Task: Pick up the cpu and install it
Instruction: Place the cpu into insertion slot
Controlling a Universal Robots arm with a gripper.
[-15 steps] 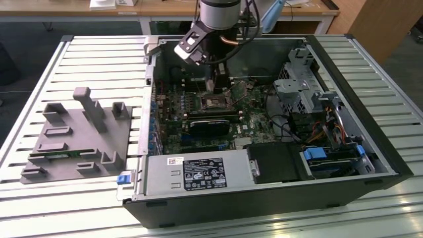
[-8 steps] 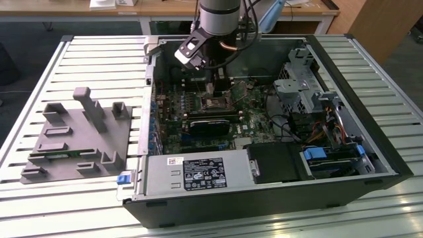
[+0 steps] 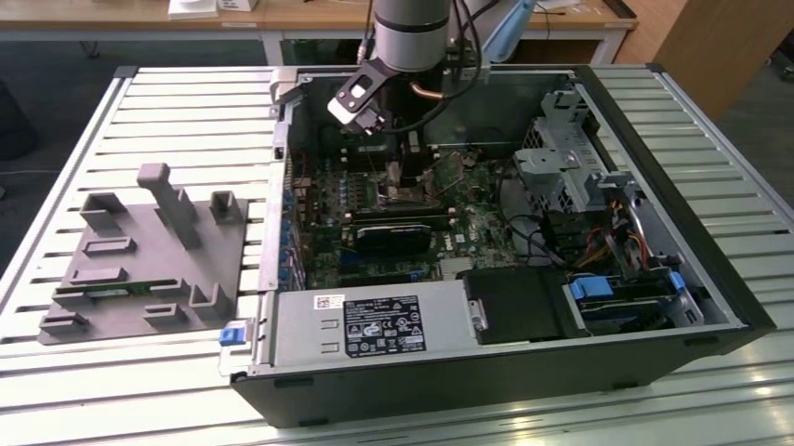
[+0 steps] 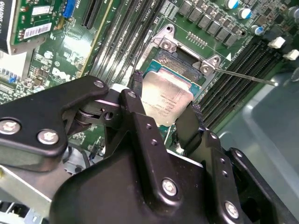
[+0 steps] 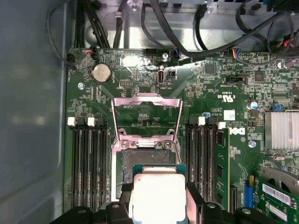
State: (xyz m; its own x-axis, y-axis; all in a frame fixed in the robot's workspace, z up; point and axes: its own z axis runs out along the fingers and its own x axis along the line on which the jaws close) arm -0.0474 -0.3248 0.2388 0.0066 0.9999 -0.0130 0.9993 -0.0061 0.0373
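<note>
My gripper (image 4: 164, 103) is closed to chip width on the cpu (image 4: 163, 93), its fingers (image 4: 187, 125) pinching two opposite edges. The chip hangs over the open socket (image 5: 140, 156) with the load plate (image 5: 145, 116) hinged up, at upper centre of the exterior view inside the case (image 3: 732, 307); I cannot tell whether it touches yet. To do this well, I judge I must hold it level, square its edges to the socket frame, and come straight down without dragging sideways across the contacts.

i count one cpu (image 5: 158, 186), one tool (image 4: 163, 105) of mine, one computer case (image 3: 496, 381), one grey holder (image 3: 137, 265), one worktop (image 3: 186, 111).
</note>
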